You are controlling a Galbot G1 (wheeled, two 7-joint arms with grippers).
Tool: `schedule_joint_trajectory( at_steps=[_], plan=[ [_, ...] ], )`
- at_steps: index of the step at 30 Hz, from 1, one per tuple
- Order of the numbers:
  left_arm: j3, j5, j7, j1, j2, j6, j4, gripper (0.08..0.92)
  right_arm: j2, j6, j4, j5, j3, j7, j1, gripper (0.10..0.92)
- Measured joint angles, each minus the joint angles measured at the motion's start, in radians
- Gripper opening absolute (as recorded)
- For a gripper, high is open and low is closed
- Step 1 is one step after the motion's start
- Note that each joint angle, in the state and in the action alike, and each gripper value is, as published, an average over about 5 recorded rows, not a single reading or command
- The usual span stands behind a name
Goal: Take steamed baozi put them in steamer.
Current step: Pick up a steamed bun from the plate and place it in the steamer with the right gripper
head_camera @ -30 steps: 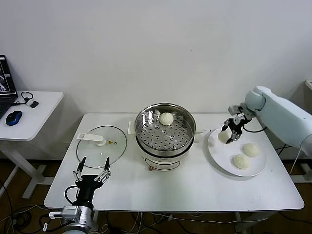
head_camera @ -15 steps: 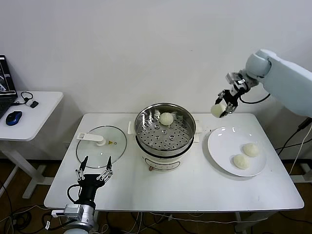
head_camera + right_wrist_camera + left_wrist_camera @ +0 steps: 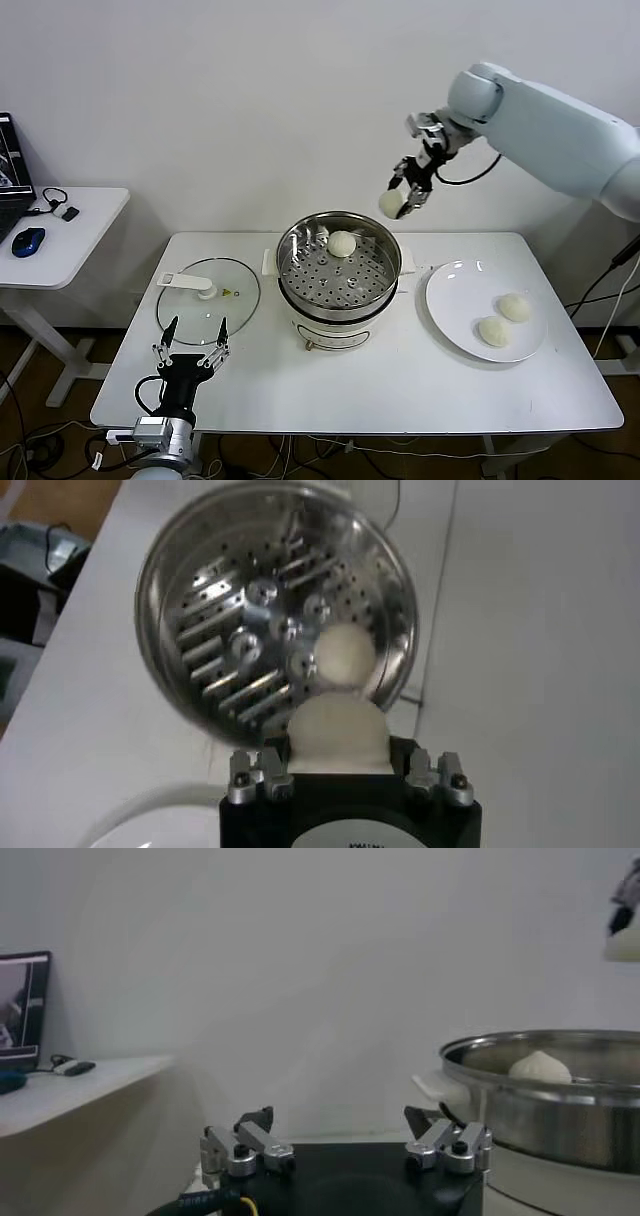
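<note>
Above steamer (image 3: 338,268), baozi (image 3: 391,203) in right hand (image 3: 404,196).

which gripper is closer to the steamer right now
Right. The right gripper holds a bun high above the steamer rim; the left gripper sits open at the table's front edge.

The steamer (image 3: 339,272) mouth stands open from above, its perforated floor bare except for one baozi (image 3: 342,243) at the far side. The right gripper (image 3: 412,190), closed on a second baozi (image 3: 391,203), hangs high over the far right rim with clear air beneath. The glass lid (image 3: 208,293) lies left, apart from the pot; the left gripper (image 3: 189,351) sits at the near left edge, fingers spread
</note>
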Motion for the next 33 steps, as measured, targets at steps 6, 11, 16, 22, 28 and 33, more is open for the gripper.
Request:
schedule_joint_trajectory(
  at_steps=[6, 11, 16, 22, 28, 33],
  plan=[
    [-0.006, 0.007, 0.000, 0.006, -0.001, -0.001, -0.013, 0.823, 0.105, -0.038, -0.028, 0.025, -0.011, 0.020, -0.035, 0.645],
    [-0.010, 0.010, 0.000, 0.015, 0.000, -0.006, -0.018, 0.823, 0.175, -0.057, -0.058, 0.030, -0.014, 0.035, -0.074, 0.645],
    [-0.016, 0.010, 0.000, 0.023, 0.002, -0.010, -0.021, 0.823, 0.229, -0.065, -0.090, 0.027, -0.009, 0.040, -0.113, 0.645],
    [-0.019, 0.004, 0.000, 0.029, 0.000, -0.013, -0.021, 0.823, 0.269, -0.069, -0.123, 0.019, -0.005, 0.041, -0.151, 0.645],
    [-0.020, 0.001, 0.000, 0.029, -0.002, -0.015, -0.019, 0.823, 0.293, -0.069, -0.147, 0.005, 0.004, 0.043, -0.182, 0.645],
    [-0.020, 0.001, -0.001, 0.027, -0.003, -0.014, -0.017, 0.823, 0.311, -0.066, -0.167, -0.008, 0.010, 0.043, -0.201, 0.645]
  ],
)
